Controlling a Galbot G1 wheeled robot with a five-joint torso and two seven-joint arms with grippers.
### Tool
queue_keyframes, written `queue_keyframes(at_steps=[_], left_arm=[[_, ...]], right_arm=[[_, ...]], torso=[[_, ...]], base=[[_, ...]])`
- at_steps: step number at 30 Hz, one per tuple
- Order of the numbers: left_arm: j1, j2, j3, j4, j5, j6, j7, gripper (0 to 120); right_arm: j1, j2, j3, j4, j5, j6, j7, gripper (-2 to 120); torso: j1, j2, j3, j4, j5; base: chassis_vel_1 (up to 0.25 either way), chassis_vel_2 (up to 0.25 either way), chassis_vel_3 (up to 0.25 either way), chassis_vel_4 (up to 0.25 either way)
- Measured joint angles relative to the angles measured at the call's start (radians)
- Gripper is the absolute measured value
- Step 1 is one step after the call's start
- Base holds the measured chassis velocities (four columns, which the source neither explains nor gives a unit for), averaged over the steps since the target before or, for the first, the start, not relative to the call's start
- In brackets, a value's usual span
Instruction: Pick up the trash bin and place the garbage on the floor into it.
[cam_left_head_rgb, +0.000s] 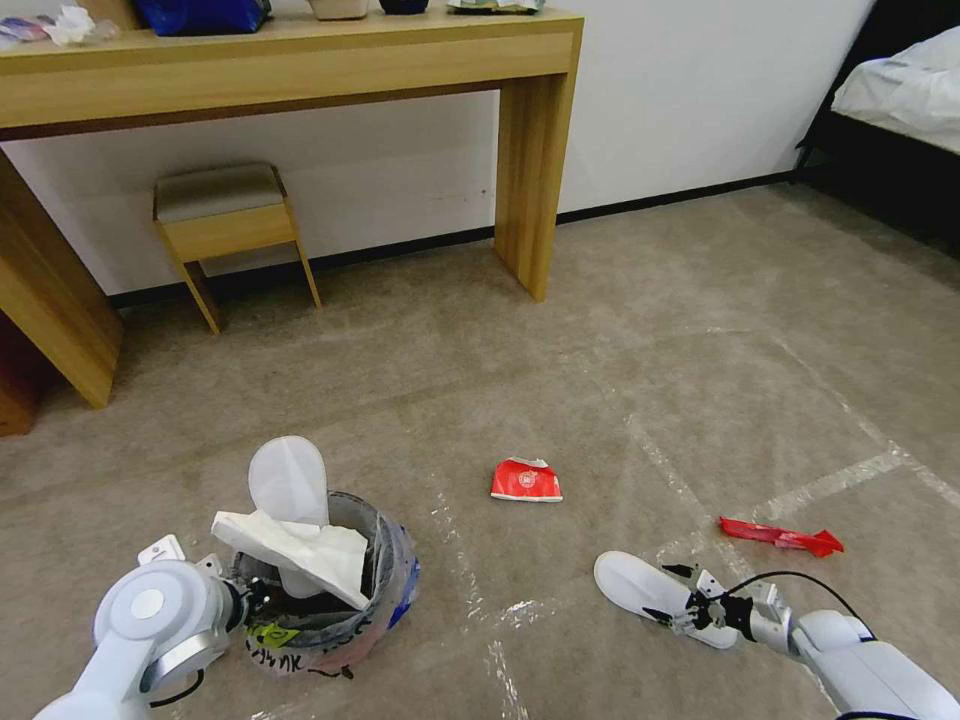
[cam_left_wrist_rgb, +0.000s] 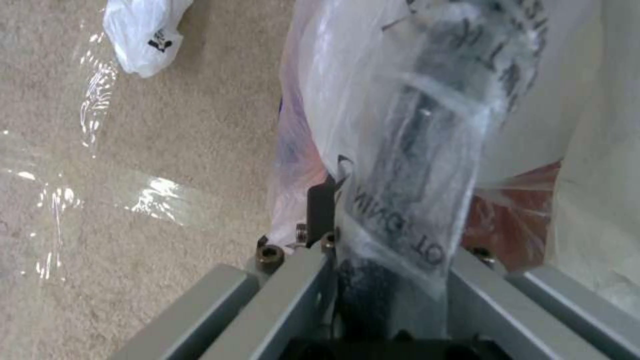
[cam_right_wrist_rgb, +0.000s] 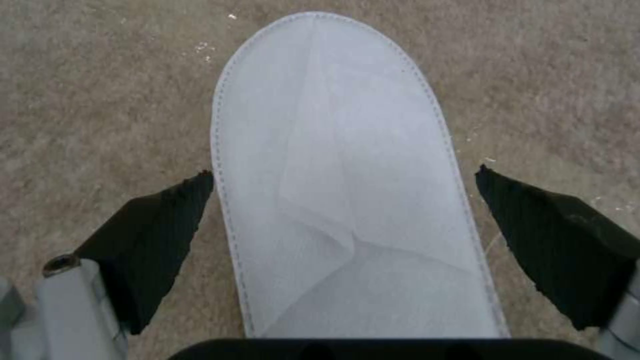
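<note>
While jaws straddle slipper (cam_right_wrist_rgb: 347, 200), bin (cam_left_head_rgb: 330, 600) gripped.

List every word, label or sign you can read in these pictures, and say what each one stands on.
"OT": black lettering on the clear liner of the trash bin; the letters beside it are too creased to read.
White round emblem on the red carton: too small to read.
Black mark on the white plastic bag: too blurred to read.
</note>
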Motion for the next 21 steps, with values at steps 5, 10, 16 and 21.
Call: queue_keyframes(at_steps=[5,10,16,21], left_arm=[[0.005,0.001,-0.006,-0.006,0.000,0.000,0.000,0],[0.006,0.002,-0.008,-0.006,0.001,0.000,0.001,0],[0.006,-0.002,-0.006,-0.005,0.004,0.001,0.001,0],[0.003,-0.002,-0.004,-0.003,0.006,0.001,0.002,0]], right_arm=[[-0.002,0.003,0.000,-0.002,0.001,-0.007,0.001,100],[-0.001,0.005,0.000,-0.011,0.004,-0.014,0.005,100],[-0.002,0.002,0.001,-0.020,0.013,-0.023,0.016,100],[-0.005,-0.004,0.002,-0.022,0.016,-0.030,0.032,100]], torso=[[0.000,0.000,0.000,0.0000,0.0001],[0.000,0.000,0.000,0.0000,0.0001],[0.000,0.000,0.000,0.0000,0.0001],[0.000,0.000,0.000,0.0000,0.0000]], base=[[0.000,0.000,0.000,0.000],[0.000,0.000,0.000,0.000],[0.000,0.000,0.000,0.000],[0.000,0.000,0.000,0.000]])
